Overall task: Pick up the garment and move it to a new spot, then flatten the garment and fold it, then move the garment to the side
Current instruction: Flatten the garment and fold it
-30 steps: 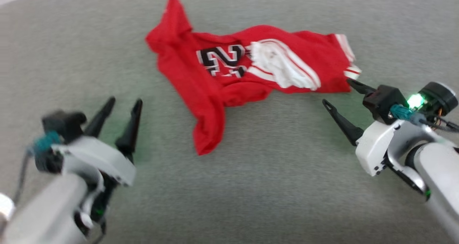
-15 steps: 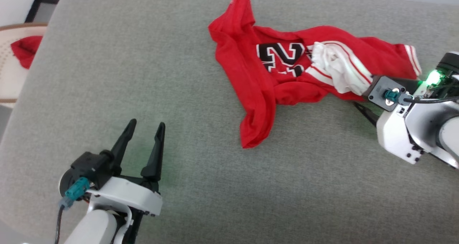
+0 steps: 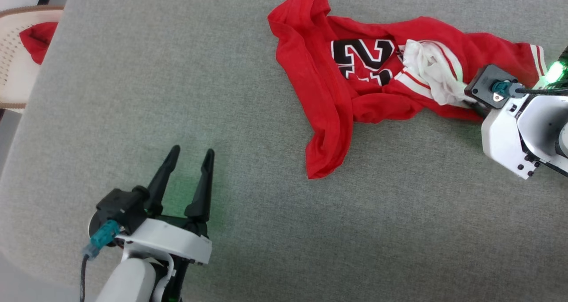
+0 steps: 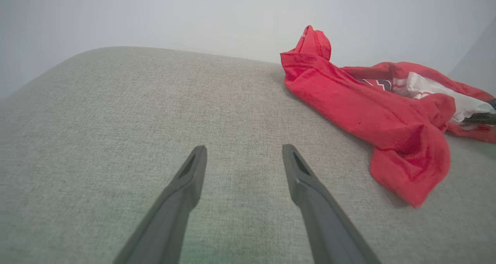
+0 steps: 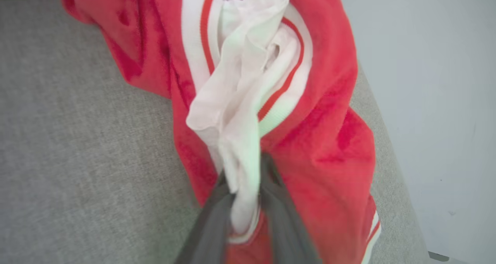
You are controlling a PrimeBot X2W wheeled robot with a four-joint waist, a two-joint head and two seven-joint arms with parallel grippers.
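- Toward the far right edge of the table (image 3: pixel 133 93), the garment (image 3: pixel 328 98) is lying crumpled, one red fold trailing toward me.
- My right claw (image 5: pixel 246 202) is pinching its white lining.
- My left claw (image 3: pixel 191 153) is hovering spread over bare grey cloth, well apart from the garment, with wide room around it.

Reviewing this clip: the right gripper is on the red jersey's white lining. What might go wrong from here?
1. The right gripper pinches just a thin fold of white lining; it may slip out on lifting.
2. Held at one point, the crumpled garment would likely hang bunched; the left gripper is open, apart from it.
3. It lies near the far edge of the grey surface; a drag could pull it over.
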